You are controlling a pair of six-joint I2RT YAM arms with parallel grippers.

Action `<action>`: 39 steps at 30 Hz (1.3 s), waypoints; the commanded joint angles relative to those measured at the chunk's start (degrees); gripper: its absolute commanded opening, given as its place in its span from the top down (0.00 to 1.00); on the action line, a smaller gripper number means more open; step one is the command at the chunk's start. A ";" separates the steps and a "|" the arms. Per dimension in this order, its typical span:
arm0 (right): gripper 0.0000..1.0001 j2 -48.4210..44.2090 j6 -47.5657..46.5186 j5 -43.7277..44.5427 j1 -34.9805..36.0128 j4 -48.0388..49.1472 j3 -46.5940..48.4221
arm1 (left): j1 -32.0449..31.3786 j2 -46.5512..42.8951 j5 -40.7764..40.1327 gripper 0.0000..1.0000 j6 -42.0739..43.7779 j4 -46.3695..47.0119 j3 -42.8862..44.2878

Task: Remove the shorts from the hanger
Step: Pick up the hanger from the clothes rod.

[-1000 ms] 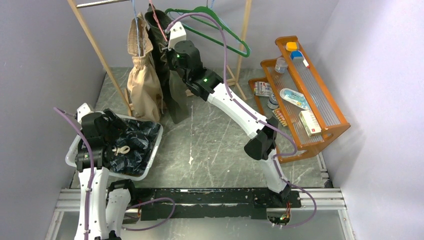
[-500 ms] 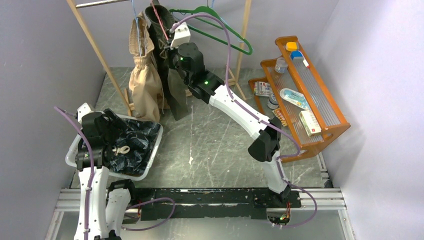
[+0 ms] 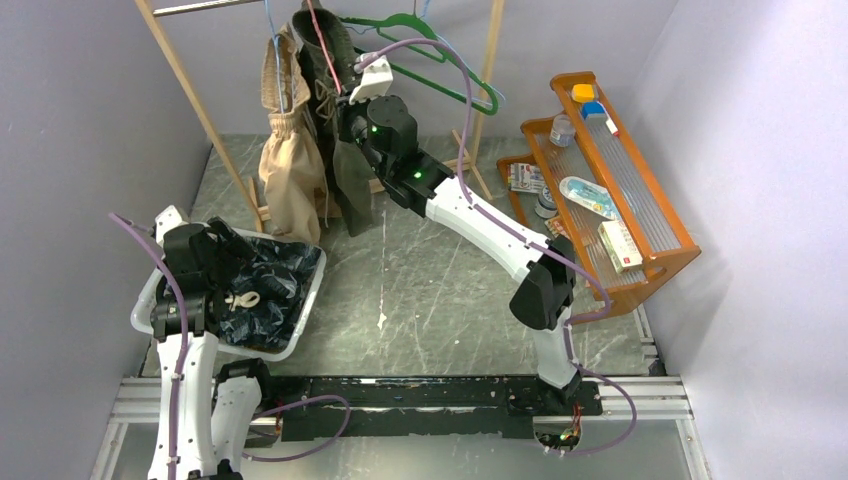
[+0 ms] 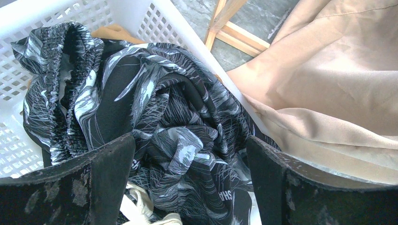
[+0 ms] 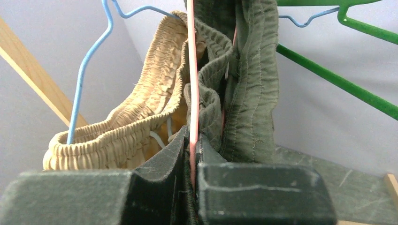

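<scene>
**Olive-green soft fabric shorts (image 3: 352, 190): raised, not yet freed**

Over the last second the right gripper (image 5: 192, 173) has travelled up and to the right, lifting these shorts beside the light beige gathered-waist shorts (image 3: 290, 170). Its jaws are clamped on the thin pink wire hanger (image 5: 192, 70), with the olive waistband pressed alongside. We judge the garment still threaded on that hanger.

The left gripper (image 4: 192, 183) hangs wide open and holds nothing, above the dark patterned shorts (image 4: 164, 117) in the white lattice plastic basket (image 4: 141, 18).

White lettering on that dark fabric is cut off, so we cannot read it.
</scene>
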 commanded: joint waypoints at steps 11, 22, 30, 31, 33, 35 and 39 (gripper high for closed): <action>1.00 -5.72 3.34 -4.43 -0.05 18.74 -7.24 | 0.55 -0.53 0.46 0.08 0.64 0.41 0.43; 1.00 -14.41 1.83 -4.42 0.00 9.50 -13.53 | 0.55 -1.86 -1.85 0.08 -0.95 -1.61 1.46; 1.00 -26.62 1.52 -10.74 -0.07 0.58 -25.97 | 0.52 -5.92 -1.69 0.07 -0.63 0.21 0.66; 1.00 -28.53 1.76 -12.20 -0.07 -0.56 -28.09 | 0.50 -5.70 -2.04 0.07 -0.71 -0.22 0.97; 1.00 -33.34 2.56 -13.46 -0.07 -1.50 -33.70 | 0.57 -5.24 -2.51 0.07 -1.14 -1.25 1.66; 1.00 -39.41 3.83 -10.61 -0.05 -2.07 -40.26 | 0.55 -5.11 -1.48 0.06 -0.71 -1.55 1.92; 1.00 -50.39 6.62 -7.51 0.06 1.34 -58.78 | 0.48 -5.56 -0.55 0.06 -2.87 -5.30 3.85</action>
